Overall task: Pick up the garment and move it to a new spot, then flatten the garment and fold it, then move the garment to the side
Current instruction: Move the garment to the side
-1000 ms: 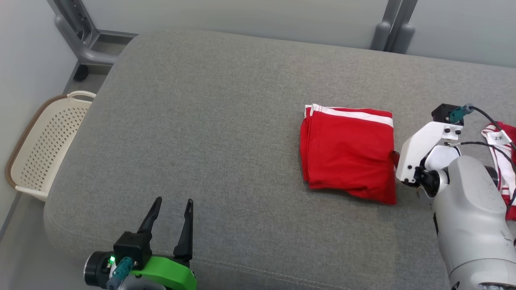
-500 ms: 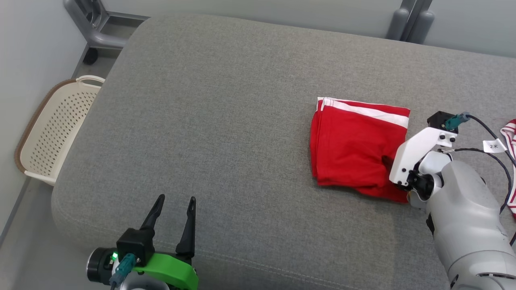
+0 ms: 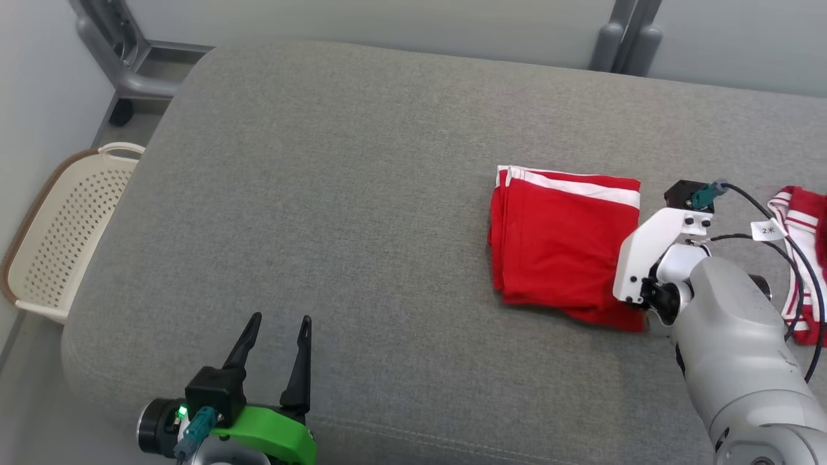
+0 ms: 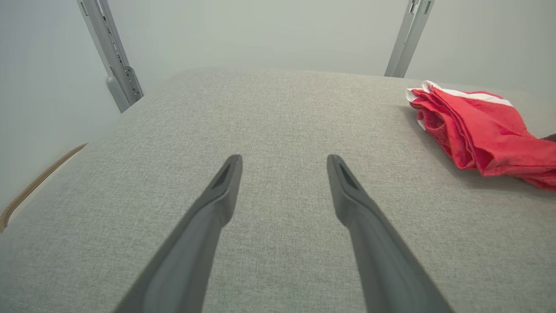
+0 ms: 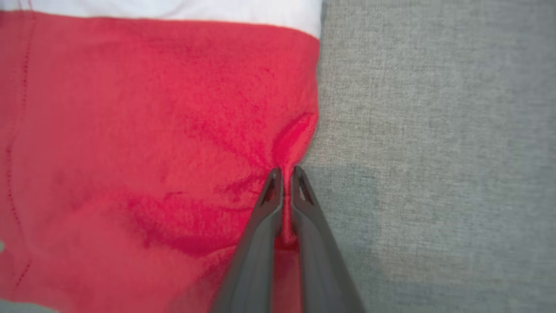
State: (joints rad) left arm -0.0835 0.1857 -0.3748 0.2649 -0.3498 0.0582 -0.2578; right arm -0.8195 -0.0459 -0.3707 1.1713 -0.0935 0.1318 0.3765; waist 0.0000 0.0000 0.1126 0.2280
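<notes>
The garment [image 3: 555, 252] lies folded into a neat red rectangle, white band along its far edge, on the right half of the cushion [image 3: 355, 194]. With the folding apparently done, what remains is likely the move to the side.

That explains the right jaws: they are closed on the garment's right-hand edge, about midway along it. In the right wrist view a ridge of red cloth is squeezed between the tips, with small wrinkles running into the pinch. Gripping at the edge rather than the middle probably lets the arm drag the stack flat across the cushion without opening the layers, though a thin pinch may catch only the top ones.

The left jaws are spread wide and hold nothing, hovering over bare cushion near the front left, well apart from the garment, presumably parked out of the way.

A second striped cloth [image 3: 807, 216] lies beside the right arm, and a basket [image 3: 64, 239] sits on the floor at the left.
</notes>
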